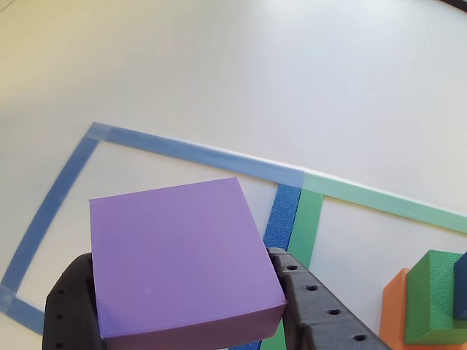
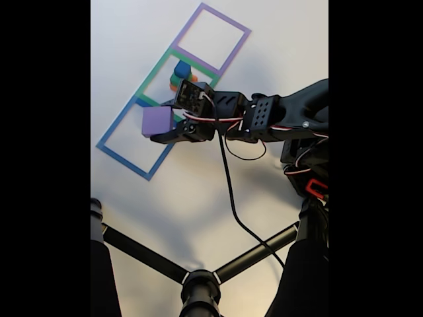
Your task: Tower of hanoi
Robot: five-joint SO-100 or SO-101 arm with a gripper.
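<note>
Right now the fingers [image 1: 182,313] are clamped on the purple square slab [image 1: 182,262], one dark finger on each side, carrying it clear of the counter [image 1: 292,73] over the blue tape square [image 1: 51,204]. The remaining three blocks sit stacked in the neighbouring green tape square [image 1: 379,198]: orange block [image 1: 394,313] at the bottom, green cube [image 1: 434,292] on it, blue cube [image 1: 461,288] on top.

To my eye the job in hand is setting the slab down inside the blue outline. Done well, that means lowering it level, keeping its edges square to the tape, and releasing only once the foam sits flat, so nothing bounces or tips.

The close view shows the grip and the slab's top face well, yet cuts off most of the stack. The fixed view gives the whole layout: three tape squares in a row, the far purple tape square [image 2: 228,18] bare, the arm [image 2: 277,119] reaching in from the right, and the slab hanging near the blue square's inner edge.
</note>
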